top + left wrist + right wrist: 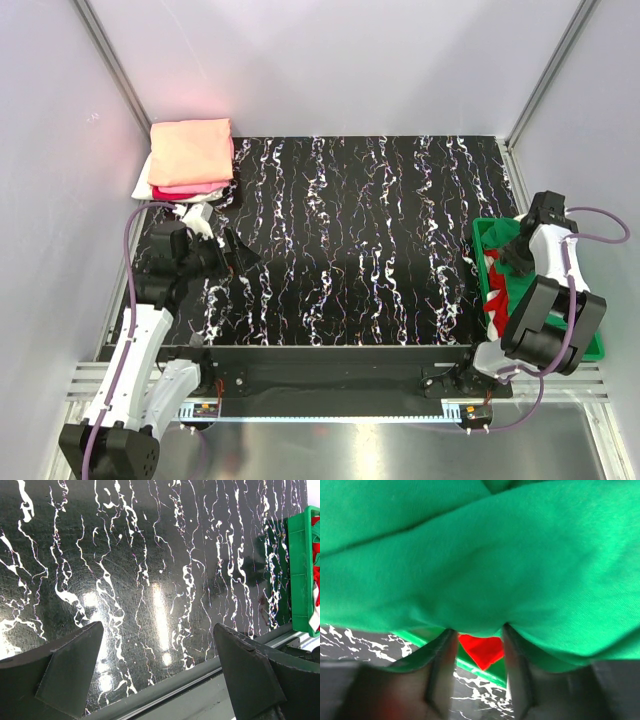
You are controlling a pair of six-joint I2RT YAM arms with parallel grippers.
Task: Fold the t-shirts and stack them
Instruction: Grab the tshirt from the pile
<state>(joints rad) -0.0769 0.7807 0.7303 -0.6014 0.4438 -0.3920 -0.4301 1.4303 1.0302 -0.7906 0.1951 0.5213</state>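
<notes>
A folded stack lies at the table's back left: a salmon-peach t-shirt (190, 148) on top, a hot pink one (188, 188) under it, and a white one (146, 180) at the bottom. My left gripper (236, 256) hovers open and empty over the bare table just in front of the stack (157, 650). My right gripper (520, 258) is down in the green bin (483, 236). Its jaws stand narrow, with the tips buried in the bright green t-shirt (485, 560), which bunches between them (479, 630). A red t-shirt (482, 651) lies lower in the bin (497, 290).
The bin stands at the table's right edge and shows in the left wrist view (299, 570) with red and white cloth (315, 617) inside. Grey walls enclose the back and sides. A metal rail (330, 380) runs along the near edge by the arm bases.
</notes>
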